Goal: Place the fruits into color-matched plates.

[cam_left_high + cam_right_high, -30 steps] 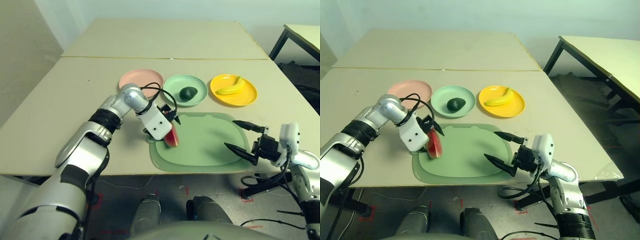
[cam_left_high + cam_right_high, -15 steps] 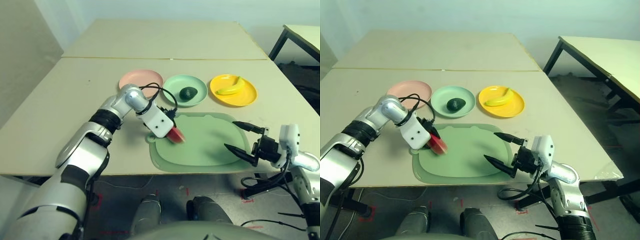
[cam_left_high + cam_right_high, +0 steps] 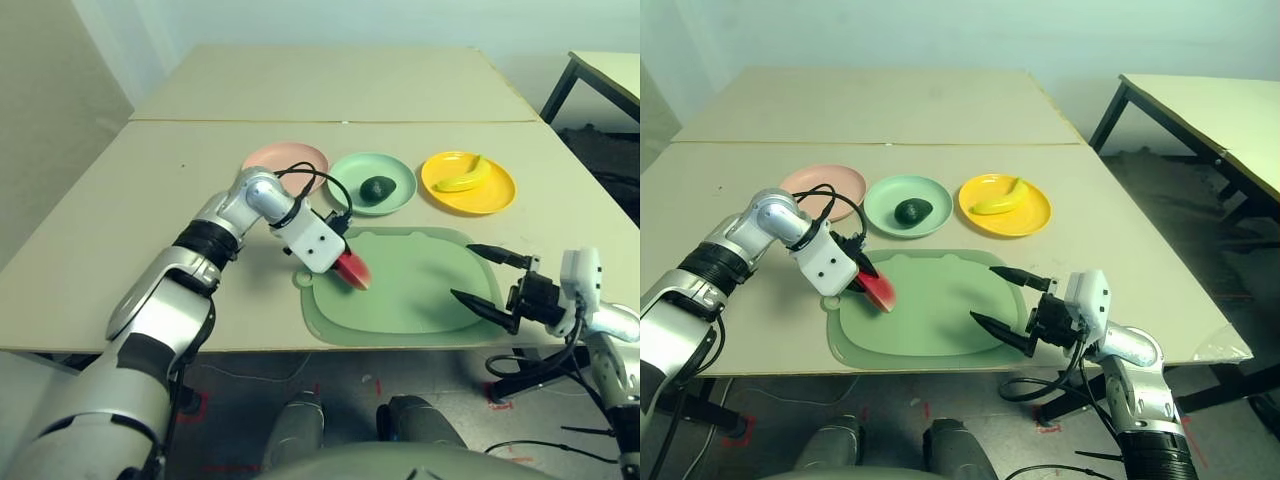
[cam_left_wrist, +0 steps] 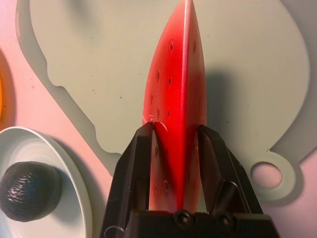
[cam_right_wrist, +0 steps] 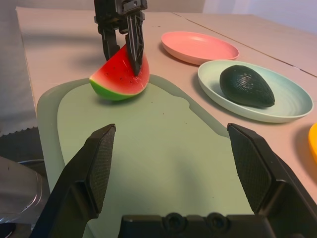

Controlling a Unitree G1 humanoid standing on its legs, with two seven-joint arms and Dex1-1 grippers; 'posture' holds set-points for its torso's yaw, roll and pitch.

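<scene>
Watermelon wedge (image 5: 120, 74) clamped in my left fingers (image 4: 213, 148), tilted, long axis slanting over green mat (image 5: 143, 148); right fingers (image 5: 257, 168) wide.

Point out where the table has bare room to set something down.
Free: the green mat between the red watermelon wedge and the open right gripper; the beige tabletop beyond the three plates. Crowded: the mat's left end, where the left gripper grips the wedge.
</scene>
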